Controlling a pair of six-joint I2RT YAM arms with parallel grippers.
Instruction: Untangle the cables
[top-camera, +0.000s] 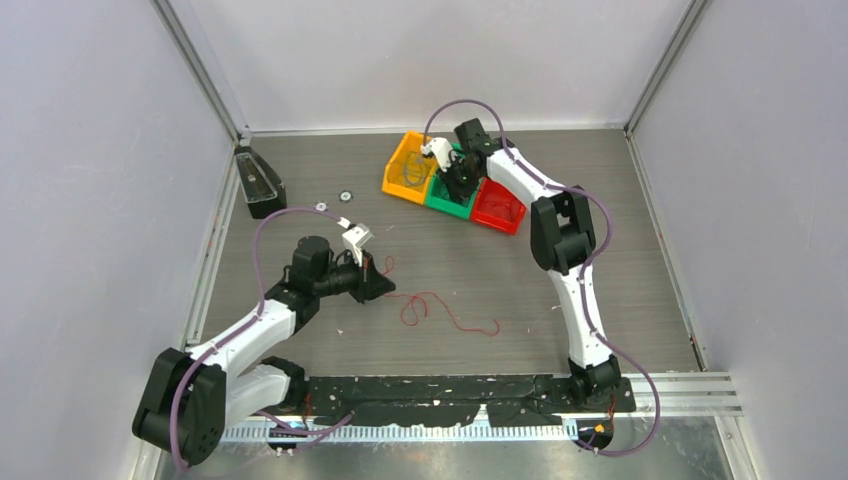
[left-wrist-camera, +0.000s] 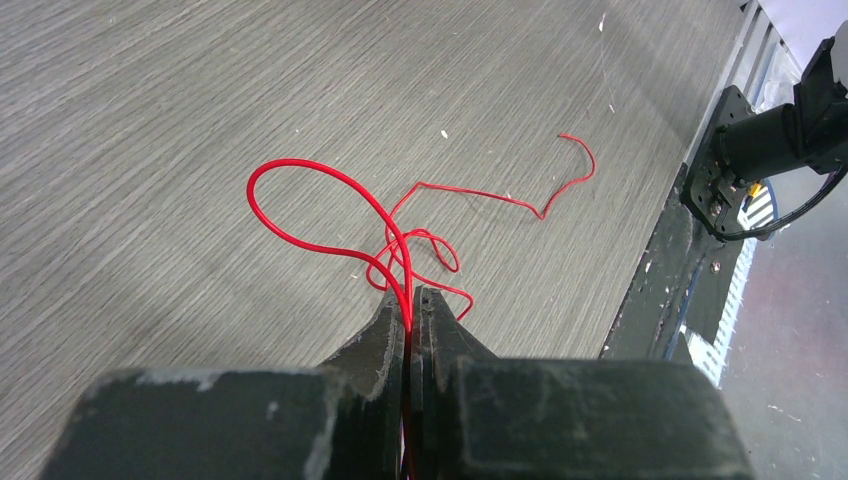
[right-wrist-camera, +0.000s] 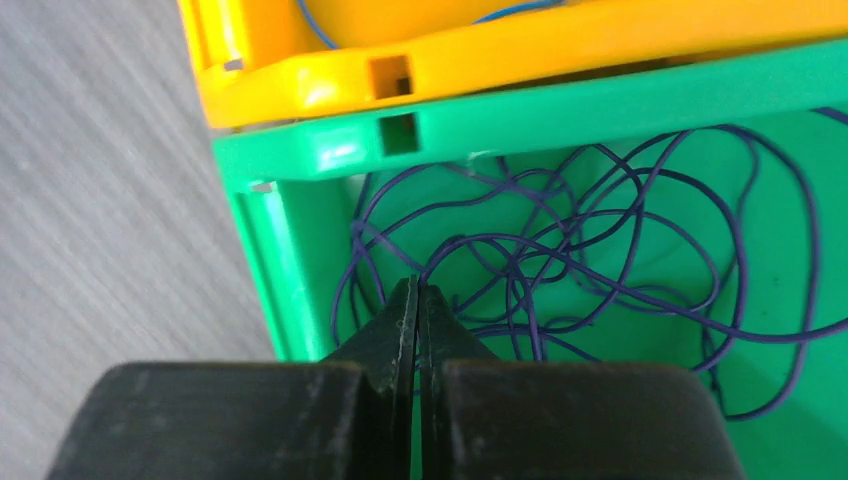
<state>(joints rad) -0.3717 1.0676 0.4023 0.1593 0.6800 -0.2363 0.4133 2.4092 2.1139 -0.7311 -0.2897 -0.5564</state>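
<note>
Grey bench (top-camera: 600, 250) is carrying red cable (top-camera: 440, 308) mid-front. Yellow bin (top-camera: 405, 172), green bin (top-camera: 445, 205) and red bin (top-camera: 497, 207) are sitting side by side at the back. Black box (top-camera: 259, 184) and small rings (top-camera: 346, 196) are lying back-left.

Red cable (left-wrist-camera: 398, 250); purple cables (right-wrist-camera: 560, 255), green bin (right-wrist-camera: 560, 110).

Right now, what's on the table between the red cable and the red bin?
Nothing. In the top view, the table between the red cable and the red bin is bare wood grain; the right arm runs off to one side.
</note>
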